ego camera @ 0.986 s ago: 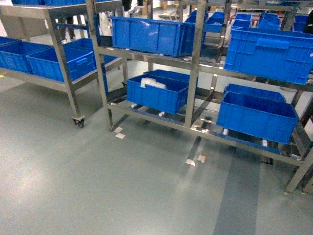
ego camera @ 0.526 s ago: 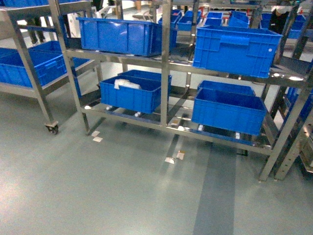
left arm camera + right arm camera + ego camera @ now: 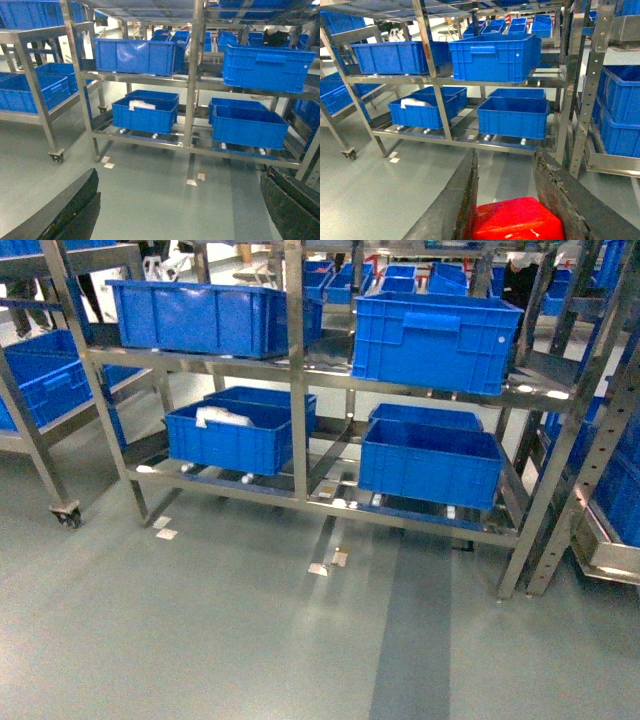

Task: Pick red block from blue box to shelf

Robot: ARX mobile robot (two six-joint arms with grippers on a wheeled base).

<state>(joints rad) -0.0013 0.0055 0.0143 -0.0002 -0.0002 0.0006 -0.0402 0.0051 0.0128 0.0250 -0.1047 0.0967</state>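
right end effector: two dark fingers clamped on the red block, block sits low between them at the bottom of the right wrist view (only its top face shows, stud not readable)
left end effector: fingers spread wide at the lower corners of the left wrist view, nothing between them
head view: neither arm shows in it, so the block is only confirmed from the right wrist camera
blue box: in every view, on the rack
shelf: steel rack straight ahead of both wrist cameras, well apart from the end effectors, bare grey floor between
shelf tiers: dark blue ribbed crates on the middle and lower rails, two per tier; lower left crate holds something white
key relation: the shelf lies forward and a bit up from the held block; in the right wrist view the rack sits slightly left of centre, right arm is the one carrying
step in hand (my read): transport, base facing the rack, placing not yet begun
next move needs: closing the gap, then raising the right arm over a rail or crate rim
risk: the uprights and crate rims crowd the tiers, little open rail to set a small block on
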